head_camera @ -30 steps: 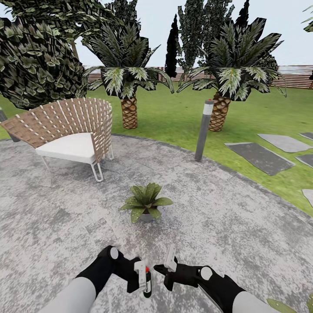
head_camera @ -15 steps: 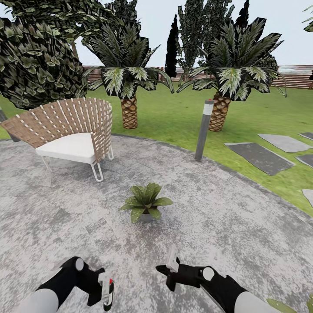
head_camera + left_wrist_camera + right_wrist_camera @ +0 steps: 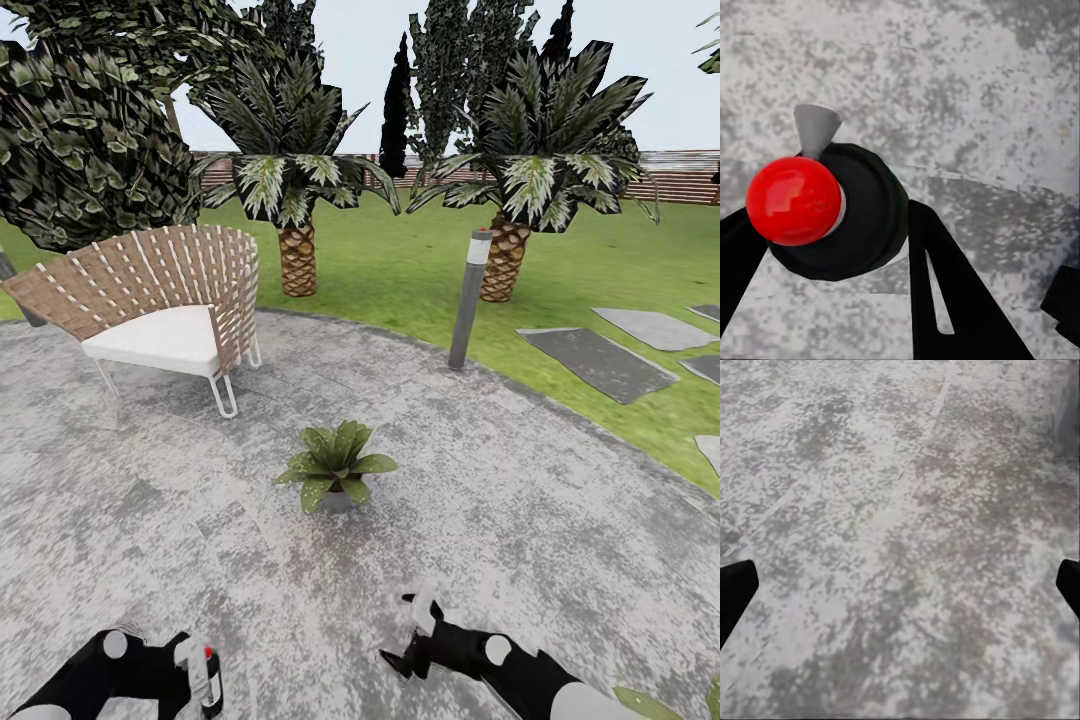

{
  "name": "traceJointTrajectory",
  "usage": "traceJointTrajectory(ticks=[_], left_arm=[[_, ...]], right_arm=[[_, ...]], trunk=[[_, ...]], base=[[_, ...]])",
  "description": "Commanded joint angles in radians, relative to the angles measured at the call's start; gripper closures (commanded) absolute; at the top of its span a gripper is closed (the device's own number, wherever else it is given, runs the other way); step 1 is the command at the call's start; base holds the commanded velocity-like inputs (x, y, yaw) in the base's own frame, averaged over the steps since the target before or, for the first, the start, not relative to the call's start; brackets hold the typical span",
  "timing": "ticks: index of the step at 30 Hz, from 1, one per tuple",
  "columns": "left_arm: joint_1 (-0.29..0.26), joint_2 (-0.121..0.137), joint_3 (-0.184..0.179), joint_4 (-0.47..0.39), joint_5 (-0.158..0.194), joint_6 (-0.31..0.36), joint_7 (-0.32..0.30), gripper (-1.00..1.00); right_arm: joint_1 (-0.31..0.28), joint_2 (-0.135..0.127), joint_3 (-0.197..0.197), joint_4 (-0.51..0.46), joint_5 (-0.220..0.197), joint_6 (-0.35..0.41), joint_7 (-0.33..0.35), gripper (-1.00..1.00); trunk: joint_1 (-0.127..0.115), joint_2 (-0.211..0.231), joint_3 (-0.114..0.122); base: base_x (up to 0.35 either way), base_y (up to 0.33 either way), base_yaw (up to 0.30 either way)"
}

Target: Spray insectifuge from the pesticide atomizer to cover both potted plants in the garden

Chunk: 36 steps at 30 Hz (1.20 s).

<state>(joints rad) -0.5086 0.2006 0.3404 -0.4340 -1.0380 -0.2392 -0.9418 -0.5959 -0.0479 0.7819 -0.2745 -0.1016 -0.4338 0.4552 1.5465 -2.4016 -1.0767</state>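
One potted plant (image 3: pixel 335 466), a low green rosette in a small grey pot, stands mid-way across the round paved area of the garden. My left gripper (image 3: pixel 203 676) sits at the lower left of the head view, well short of the plant. It is shut on the pesticide atomizer (image 3: pixel 213 680), a small dark bottle with a red top. The left wrist view has the red top (image 3: pixel 793 201), the dark body (image 3: pixel 862 217) and a grey nozzle (image 3: pixel 816 127) between black fingers (image 3: pixel 952 300). My right gripper (image 3: pixel 415 628) hovers open over bare paving, its fingertips (image 3: pixel 735 589) wide apart.
A woven chair (image 3: pixel 160 300) with a white cushion stands at the back left. A grey lamp post (image 3: pixel 468 300) rises at the paving's edge, with palms (image 3: pixel 297 255) and lawn (image 3: pixel 400 270) behind. Stepping stones (image 3: pixel 598 362) lie to the right. Green leaf tips (image 3: pixel 645 703) poke in at the bottom right corner.
My left arm has swung left and down, carrying the atomizer away from the centre. The right gripper has dropped lower and turned. The plant and the camera have stayed put.
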Motion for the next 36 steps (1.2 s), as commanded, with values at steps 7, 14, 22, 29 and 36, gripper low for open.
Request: traceJointTrajectory(ticks=[7,14,22,29,36], left_arm=[[0.0,-0.015,0.44,0.047,-0.007,-0.009,0.096,1.0],[0.08,-0.028,0.688,0.121,0.127,-0.1,0.324,1.0],[0.137,-0.03,0.697,0.278,0.164,-0.227,0.716,1.0],[0.138,-0.033,0.698,0.298,0.165,-0.226,0.724,1.0],[0.144,-0.031,0.705,0.297,0.167,-0.23,0.725,1.0]], right_arm=[[0.002,0.003,0.005,0.125,-0.021,0.0,-0.352,-1.0],[0.06,0.017,-0.043,0.234,-0.284,-0.004,-0.594,-1.0],[0.164,0.025,-0.045,0.237,-0.347,-0.181,-0.727,-1.0],[0.168,0.057,-0.045,0.239,-0.341,-0.189,-0.735,-1.0],[0.189,0.056,-0.046,0.242,-0.339,-0.186,-0.733,-1.0]], trunk=[[0.0,0.0,-0.001],[0.0,0.0,-0.001],[0.0,0.0,-0.001],[0.0,0.0,-0.001],[0.0,0.0,-0.001]], base=[[0.0,0.0,0.0],[0.0,0.0,0.0],[0.0,0.0,0.0],[0.0,0.0,0.0],[0.0,0.0,0.0]])
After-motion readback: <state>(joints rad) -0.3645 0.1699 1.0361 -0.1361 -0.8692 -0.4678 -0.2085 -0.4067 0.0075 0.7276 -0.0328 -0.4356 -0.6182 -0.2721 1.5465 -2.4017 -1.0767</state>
